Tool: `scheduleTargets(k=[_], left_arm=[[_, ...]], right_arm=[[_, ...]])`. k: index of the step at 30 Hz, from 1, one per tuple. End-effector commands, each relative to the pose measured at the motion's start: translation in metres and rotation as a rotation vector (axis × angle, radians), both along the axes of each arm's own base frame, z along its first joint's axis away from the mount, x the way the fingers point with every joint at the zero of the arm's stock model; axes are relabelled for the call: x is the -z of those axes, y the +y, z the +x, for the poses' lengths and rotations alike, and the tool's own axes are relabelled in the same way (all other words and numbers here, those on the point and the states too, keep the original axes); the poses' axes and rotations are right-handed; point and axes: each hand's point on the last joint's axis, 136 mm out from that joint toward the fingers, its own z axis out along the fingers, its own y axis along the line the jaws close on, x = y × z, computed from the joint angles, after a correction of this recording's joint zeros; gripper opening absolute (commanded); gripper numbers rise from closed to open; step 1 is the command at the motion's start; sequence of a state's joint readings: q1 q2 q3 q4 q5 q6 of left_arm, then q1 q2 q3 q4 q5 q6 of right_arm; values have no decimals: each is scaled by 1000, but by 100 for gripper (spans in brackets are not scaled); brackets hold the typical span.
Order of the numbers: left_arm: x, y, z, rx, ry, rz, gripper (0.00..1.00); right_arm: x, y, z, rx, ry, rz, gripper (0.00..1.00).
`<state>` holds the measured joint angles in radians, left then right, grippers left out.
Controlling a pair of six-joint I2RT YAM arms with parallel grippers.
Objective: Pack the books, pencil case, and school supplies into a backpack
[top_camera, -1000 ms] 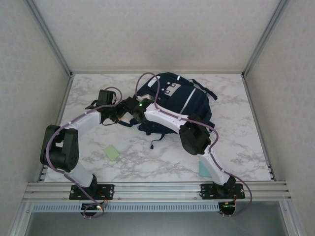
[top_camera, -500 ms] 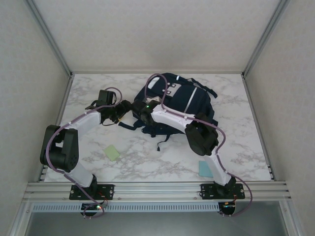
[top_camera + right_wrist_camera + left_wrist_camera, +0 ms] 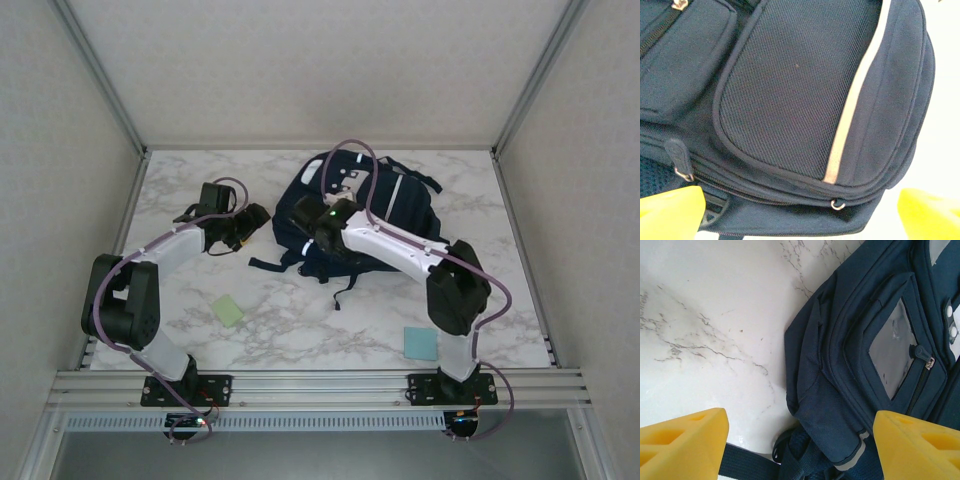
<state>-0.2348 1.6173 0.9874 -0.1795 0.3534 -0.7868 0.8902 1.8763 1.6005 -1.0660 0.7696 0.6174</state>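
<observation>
Spread wide and empty just above the zip pulls of the backpack (image 3: 395, 215) lying mid-table, right gripper (image 3: 800, 215); left gripper (image 3: 800, 442) parted, empty, beside its corner, likely poised for unzipping; green pad (image 3: 228, 310) and blue pad (image 3: 420, 343) waiting nearby.

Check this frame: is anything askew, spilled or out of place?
Nothing is spilled or damaged. The pale green pad and light blue pad lie loose and skewed on the table's near side, apart from the backpack lying flat.
</observation>
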Motion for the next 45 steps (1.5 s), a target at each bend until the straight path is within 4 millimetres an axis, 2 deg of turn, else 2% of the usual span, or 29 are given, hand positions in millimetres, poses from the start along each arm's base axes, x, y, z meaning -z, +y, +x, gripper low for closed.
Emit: scheduleTargets(k=[1,4,6,8,12,17,24,31,34,37,41,45], left_arm=[[-15,-6,4,2,-22,-13,76],[-18,-7,6,7,-27,-13,76],[-19,-8,5,11,-29,-11,76],[-19,-7,3,11,-28,-3,76],[-18,-6,0,13,-23,2,76],[-18,-7,-2,13,-22,-2,76],[-21,-9,-3,18,-27,-4,76],[-25,-12,-4,21,-32,-5,76],[-27,-13,-4,24,-34,2,76],[-28,-16,-5,29,-31,-2,76],[-28,-32,-8,45,-22,-32,76],[-23,-57,-3,55,-12,-64,77]], right_arm=[[-1,9,-7,-9,25,105,98],[4,45,-6,-66,48,265,96],[10,65,-4,-101,72,348,88],[15,77,0,-129,77,376,76],[28,73,14,-119,99,374,53],[47,70,22,-165,154,386,37],[68,48,29,-156,185,335,36],[88,60,32,-213,240,364,30],[93,60,31,-209,250,367,23],[91,60,28,-206,254,383,14],[74,57,21,-193,257,407,0],[60,56,8,-172,280,459,0]])
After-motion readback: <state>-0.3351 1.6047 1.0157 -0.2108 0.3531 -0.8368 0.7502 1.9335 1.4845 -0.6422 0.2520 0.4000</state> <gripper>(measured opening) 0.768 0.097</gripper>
